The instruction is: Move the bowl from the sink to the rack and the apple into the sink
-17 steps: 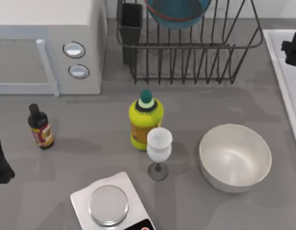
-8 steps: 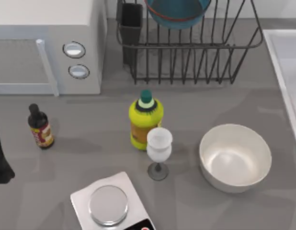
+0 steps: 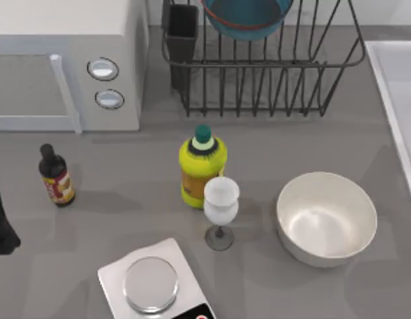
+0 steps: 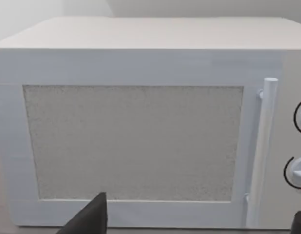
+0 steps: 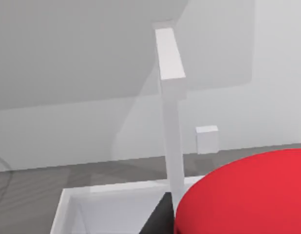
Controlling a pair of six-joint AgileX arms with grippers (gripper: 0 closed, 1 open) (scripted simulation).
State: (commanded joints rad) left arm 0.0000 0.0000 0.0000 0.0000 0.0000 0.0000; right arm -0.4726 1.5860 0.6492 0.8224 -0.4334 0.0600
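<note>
Apple hanging over the sink, bowl already racked

The sink [image 5: 92, 204] is lying below; the bowl [image 3: 245, 18] is sitting in the rack [image 3: 259, 73]. The right hand's opening: cannot tell. The apple [image 5: 248, 195], seemingly carried, risks bouncing if dropped high.

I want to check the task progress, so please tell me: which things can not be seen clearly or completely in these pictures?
- Bowl: in the top view, its upper part is cut off by the picture edge, in the rack.
- Sink: top view, mostly beyond the right edge.
- Apple: right wrist view, cut off by the edges; what it rests on or what holds it cannot be told.
- Left gripper: left wrist view, finger tips at the edge, facing the microwave.
</note>
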